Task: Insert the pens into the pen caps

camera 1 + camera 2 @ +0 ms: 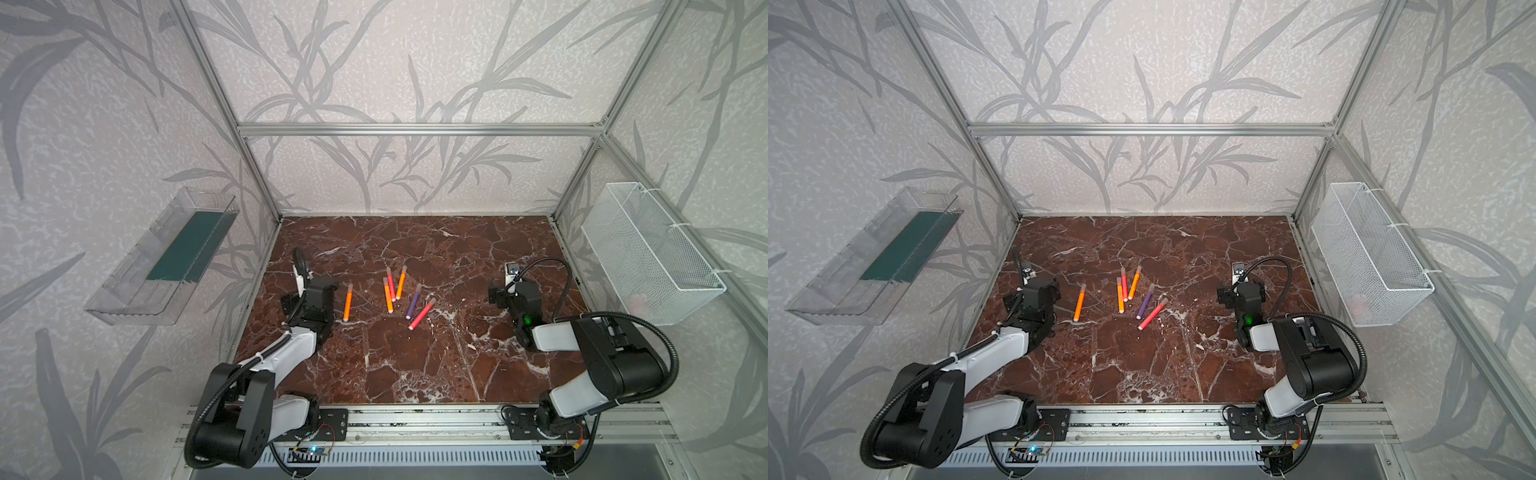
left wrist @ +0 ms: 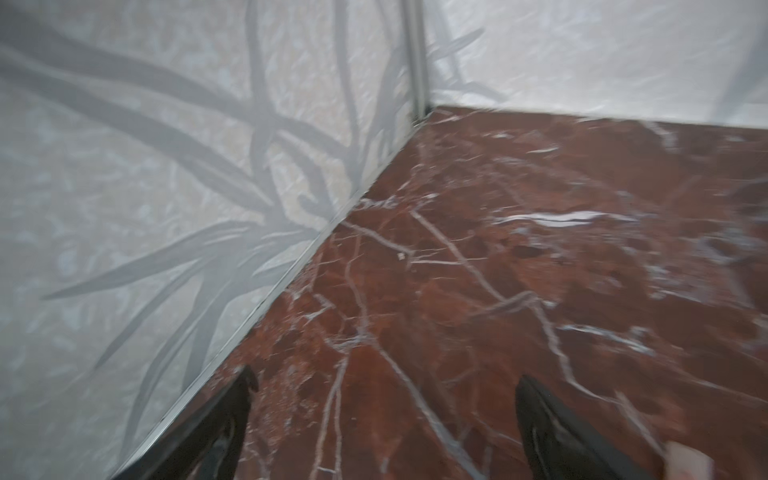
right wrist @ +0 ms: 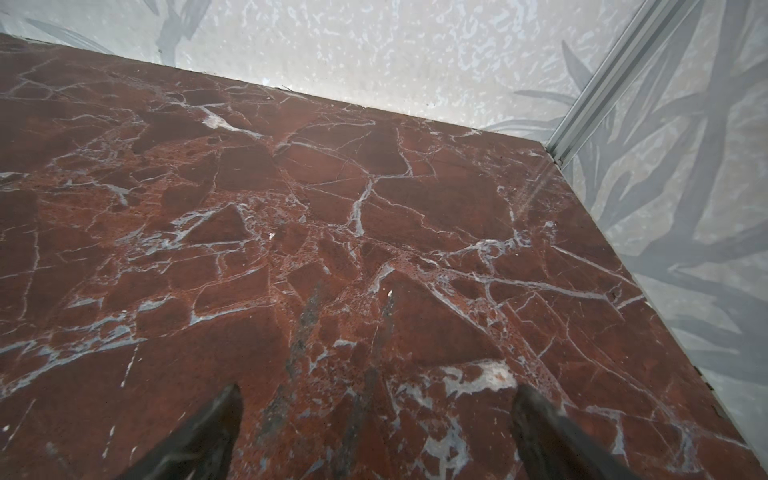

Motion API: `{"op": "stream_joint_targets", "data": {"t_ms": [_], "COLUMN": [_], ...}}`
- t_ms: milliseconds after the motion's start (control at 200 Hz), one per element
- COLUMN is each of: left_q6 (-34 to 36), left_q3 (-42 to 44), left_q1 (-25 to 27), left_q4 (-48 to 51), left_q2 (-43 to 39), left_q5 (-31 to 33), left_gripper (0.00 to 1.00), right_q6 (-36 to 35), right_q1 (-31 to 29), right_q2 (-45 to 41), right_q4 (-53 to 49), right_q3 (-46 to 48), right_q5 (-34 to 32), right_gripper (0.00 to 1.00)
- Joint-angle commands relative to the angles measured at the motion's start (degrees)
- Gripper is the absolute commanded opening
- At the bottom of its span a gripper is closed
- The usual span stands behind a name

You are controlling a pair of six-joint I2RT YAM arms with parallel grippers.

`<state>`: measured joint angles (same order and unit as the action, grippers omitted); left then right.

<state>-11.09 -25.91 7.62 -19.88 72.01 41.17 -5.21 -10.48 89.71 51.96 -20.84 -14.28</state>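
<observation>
Several pens lie on the red marble table point(image 1: 415, 374) in both top views. One orange pen point(image 1: 348, 302) point(image 1: 1079, 303) lies alone just right of my left arm point(image 1: 316, 299). The others cluster mid-table: two orange pens point(image 1: 387, 297) point(image 1: 401, 284), a red-pink pen point(image 1: 391, 279), a purple pen point(image 1: 413, 302) and another red-pink pen point(image 1: 422, 314). Each has a pale pen cap point(image 1: 350, 286) on its far end. My left gripper point(image 2: 382, 380) is open over bare marble near the left wall. My right gripper point(image 3: 376, 390) is open and empty too, well right of the pens.
A clear plastic tray point(image 1: 162, 257) hangs on the left wall and a white wire basket point(image 1: 648, 253) on the right wall, with something pinkish inside. A blurred pale shape point(image 2: 685, 461) shows at the corner of the left wrist view. Aluminium frame posts stand at the back corners.
</observation>
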Motion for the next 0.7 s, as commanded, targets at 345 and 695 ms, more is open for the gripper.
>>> {"op": "stream_joint_targets", "data": {"t_ms": [345,695], "left_q6": [5.9,8.1], "left_q3": [0.2,3.8], "left_q1": [-7.3,-8.1], "left_q4": [-21.5,-31.4], "left_q2": [14.0,16.6], "left_q5": [-21.8,-29.4], "left_gripper": [0.99,0.99], "right_q6": [0.3,0.3], "right_q1": [0.2,0.2], "right_q2": [-0.9,-0.9], "right_q4": [0.4,0.5], "right_q3": [-0.8,-0.8], "right_q5": [0.3,0.4], "right_gripper": [0.99,0.99]}}
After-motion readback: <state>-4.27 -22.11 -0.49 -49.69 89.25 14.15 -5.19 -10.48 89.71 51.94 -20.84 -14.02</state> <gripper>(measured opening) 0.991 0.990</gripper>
